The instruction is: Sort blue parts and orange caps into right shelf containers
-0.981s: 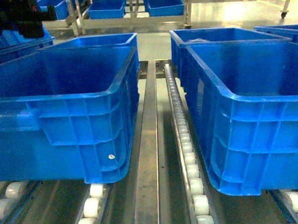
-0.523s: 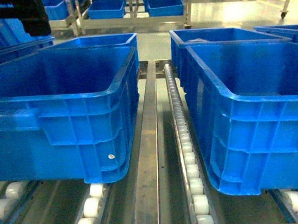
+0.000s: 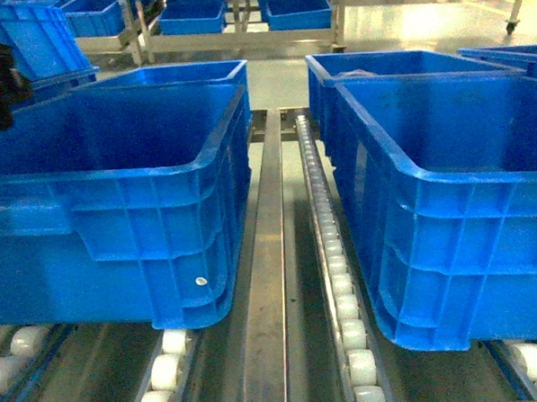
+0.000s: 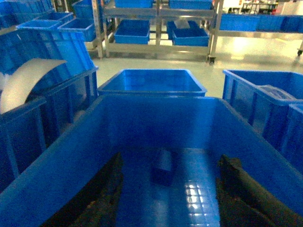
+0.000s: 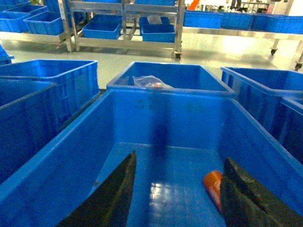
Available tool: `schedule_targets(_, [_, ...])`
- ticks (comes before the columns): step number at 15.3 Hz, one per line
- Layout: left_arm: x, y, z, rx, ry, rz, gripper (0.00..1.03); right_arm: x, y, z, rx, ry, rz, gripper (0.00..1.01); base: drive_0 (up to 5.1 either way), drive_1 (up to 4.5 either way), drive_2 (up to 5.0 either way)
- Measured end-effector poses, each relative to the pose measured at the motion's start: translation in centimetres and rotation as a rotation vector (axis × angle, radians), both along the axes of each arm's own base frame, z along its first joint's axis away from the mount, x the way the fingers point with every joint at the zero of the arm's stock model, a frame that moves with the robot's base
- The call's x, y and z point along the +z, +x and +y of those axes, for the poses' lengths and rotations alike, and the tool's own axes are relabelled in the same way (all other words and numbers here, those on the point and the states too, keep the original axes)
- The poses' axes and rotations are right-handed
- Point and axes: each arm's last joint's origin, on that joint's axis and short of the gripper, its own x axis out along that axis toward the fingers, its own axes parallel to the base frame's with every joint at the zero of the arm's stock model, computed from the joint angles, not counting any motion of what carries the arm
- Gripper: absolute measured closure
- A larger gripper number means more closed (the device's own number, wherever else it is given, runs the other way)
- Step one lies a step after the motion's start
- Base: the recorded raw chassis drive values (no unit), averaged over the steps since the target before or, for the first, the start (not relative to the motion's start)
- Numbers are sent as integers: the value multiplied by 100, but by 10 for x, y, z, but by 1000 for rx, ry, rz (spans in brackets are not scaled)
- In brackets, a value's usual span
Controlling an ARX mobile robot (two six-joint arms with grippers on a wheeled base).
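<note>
Only from the wrists are crate floors seen: a blue part (image 4: 162,166) between the spread left gripper (image 4: 168,198), an orange cap (image 5: 214,185) beside the spread right gripper (image 5: 175,194); crates (image 3: 115,200) hide them on the shelf (image 3: 264,282).

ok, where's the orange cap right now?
In the right wrist view the orange cap lies on the floor of the near blue crate, at its right side, just inside the right finger of the open right claw.
</note>
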Motion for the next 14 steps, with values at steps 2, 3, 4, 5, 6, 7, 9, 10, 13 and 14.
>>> schedule_targets(2, [-7,-30,7,5,-1,-6,69,-10,-27,-6,-9,13,14,69,0,0,0])
schedule_targets(3, [-15,-43,9,1,0,15,82,-13,-38,-11,14,13,17,82,0,0,0])
schedule_targets(4, [-19,-55,11,-3,0,18,95,-15,-48,-17,-2,14,15,95,0,0,0])
schedule_targets(5, [-19,-66,20,-8,-3,6,101,-17,-59,-18,-10,18,13,100,0,0,0])
schedule_targets(6, [-20,-75,24,10,-4,0,101,-20,-68,-18,-5,18,20,100,0,0,0])
schedule_targets(7, [-24,-84,23,7,-4,11,101,-22,-75,-18,-4,18,19,100,0,0,0])
schedule_targets(9, [-27,-100,23,-1,-4,13,101,-26,-90,-18,-4,18,-25,100,0,0,0])
schedule_targets(10, [-28,-107,23,-1,-4,-15,101,-35,-95,-18,-4,18,28,100,0,0,0])
schedule_targets(13, [-43,-125,23,-1,-4,34,101,-32,-110,-18,-4,18,11,100,0,0,0])
schedule_targets(14, [-38,-129,23,-1,-4,6,101,-33,-114,-18,-3,18,15,100,0,0,0])
